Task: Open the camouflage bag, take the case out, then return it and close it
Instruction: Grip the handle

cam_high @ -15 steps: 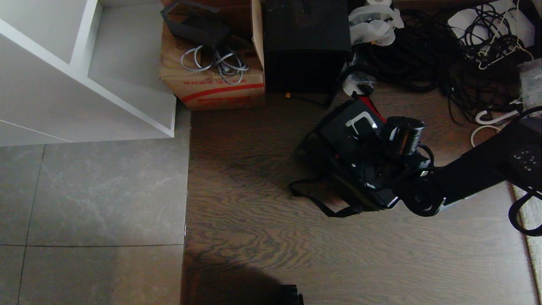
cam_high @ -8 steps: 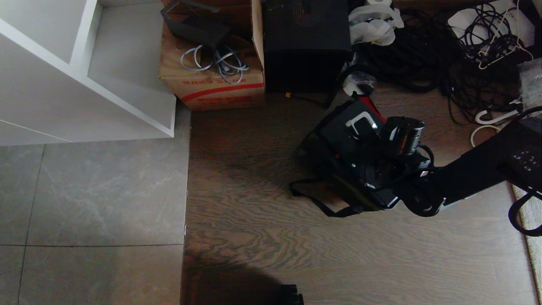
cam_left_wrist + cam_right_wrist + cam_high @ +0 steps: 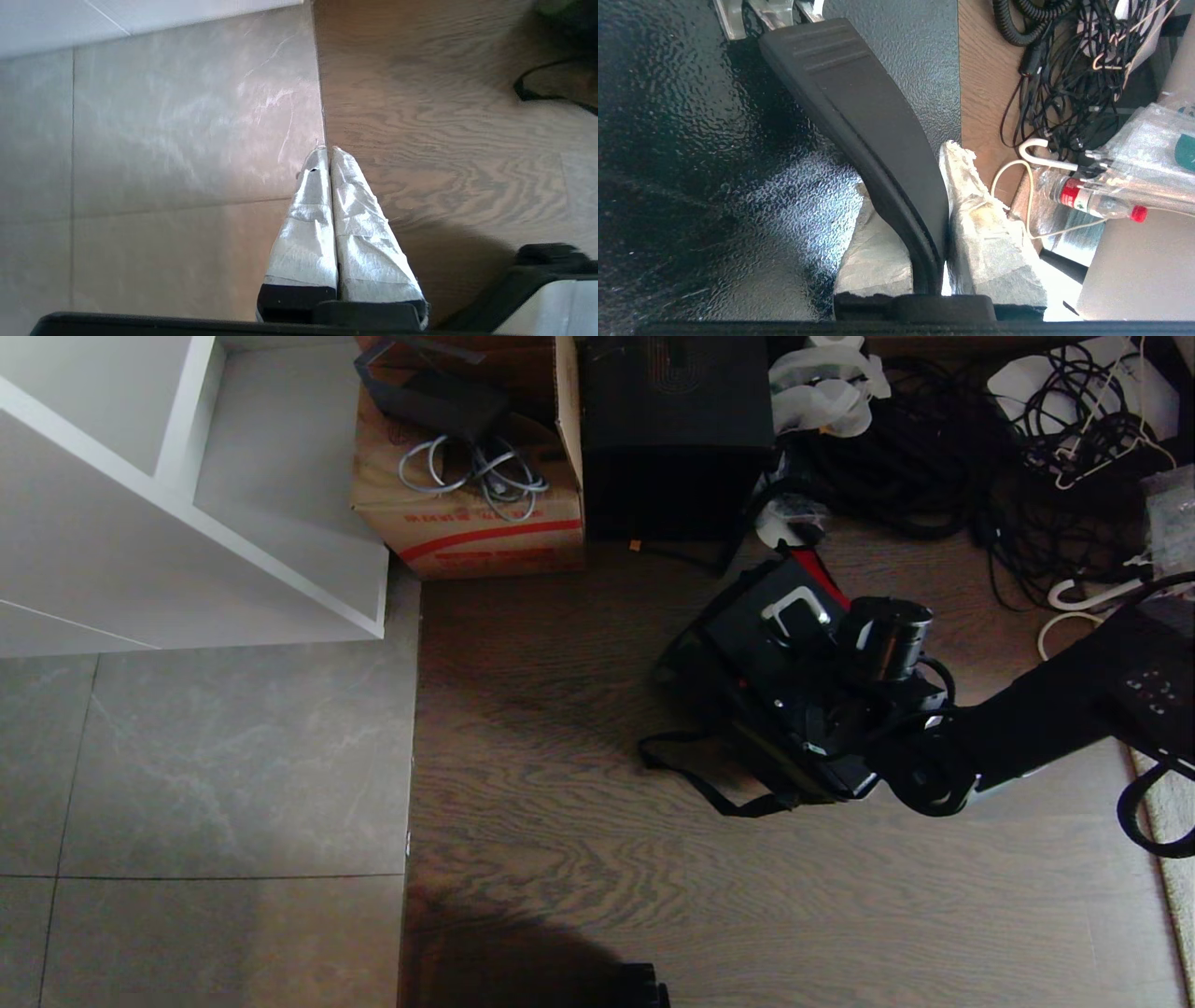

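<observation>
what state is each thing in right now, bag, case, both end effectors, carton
camouflage bag: open, red lining showing, lying on the wood floor
case: partly inside the bag, one end sticking out
case handle: clamped between the right end effector's fingers
right end effector: shut on the handle, over the bag
left end effector: shut, empty, above bare floor
cardboard carton: open, cables inside

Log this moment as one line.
right tool: shut on case handle | case: partly in camouflage bag | left tool: shut, over floor
</observation>
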Available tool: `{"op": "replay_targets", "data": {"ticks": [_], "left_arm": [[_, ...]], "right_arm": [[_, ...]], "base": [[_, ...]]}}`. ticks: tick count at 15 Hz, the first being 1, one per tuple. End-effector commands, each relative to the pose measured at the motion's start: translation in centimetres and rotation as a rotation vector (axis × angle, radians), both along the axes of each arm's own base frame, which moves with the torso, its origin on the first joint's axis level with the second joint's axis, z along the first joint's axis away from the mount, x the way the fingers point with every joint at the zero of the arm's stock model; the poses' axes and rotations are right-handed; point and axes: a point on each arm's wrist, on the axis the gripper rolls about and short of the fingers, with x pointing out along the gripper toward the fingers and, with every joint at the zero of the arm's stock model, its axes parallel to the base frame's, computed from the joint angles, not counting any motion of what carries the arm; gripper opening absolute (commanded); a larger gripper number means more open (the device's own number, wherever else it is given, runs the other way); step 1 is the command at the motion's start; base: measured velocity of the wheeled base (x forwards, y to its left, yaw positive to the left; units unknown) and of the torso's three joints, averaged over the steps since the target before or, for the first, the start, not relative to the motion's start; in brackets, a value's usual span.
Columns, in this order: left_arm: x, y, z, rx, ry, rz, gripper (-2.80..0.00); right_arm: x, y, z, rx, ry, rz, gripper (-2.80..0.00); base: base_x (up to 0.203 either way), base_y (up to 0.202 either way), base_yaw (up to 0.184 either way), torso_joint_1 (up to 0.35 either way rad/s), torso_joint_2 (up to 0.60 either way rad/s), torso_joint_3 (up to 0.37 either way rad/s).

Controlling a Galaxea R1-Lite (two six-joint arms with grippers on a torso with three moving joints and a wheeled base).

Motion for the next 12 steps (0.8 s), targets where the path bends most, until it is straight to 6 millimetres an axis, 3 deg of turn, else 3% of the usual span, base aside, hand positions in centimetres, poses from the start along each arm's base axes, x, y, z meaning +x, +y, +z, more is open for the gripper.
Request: {"op": "replay_targets", "data": {"ticks": [1,6,8,12], "left_arm": [[0.16,-0.03,-0.43,0.023,0.006,-0.011,-2.80],[0.24,-0.01,-0.34,-0.105,-0.024,-0.009,-2.80],[0.24,-0.04,-1.10,-0.104,0.055,-0.019,-2.80],[0.26,-0.06,-0.96,-0.096,0.038,-0.026,-2.80]], "right_arm": [[0.07,0.04,-0.03,-0.002,-0.003,-0.003,-2.80],[0.09,0.04,-0.29,-0.004,0.001,-0.003,-2.80],[0.06,0.03,-0.44,-0.005,0.005,-0.004,-2.80],[0.03,0.02,-0.47,-0.005,0.004,-0.004,-2.80]], "base": [[0.000,0.000,0.000,0.000,0.00,0.000],[0.000,0.000,0.000,0.000,0.00,0.000],[0.000,0.000,0.000,0.000,0.00,0.000],[0.000,0.000,0.000,0.000,0.00,0.000]]}}
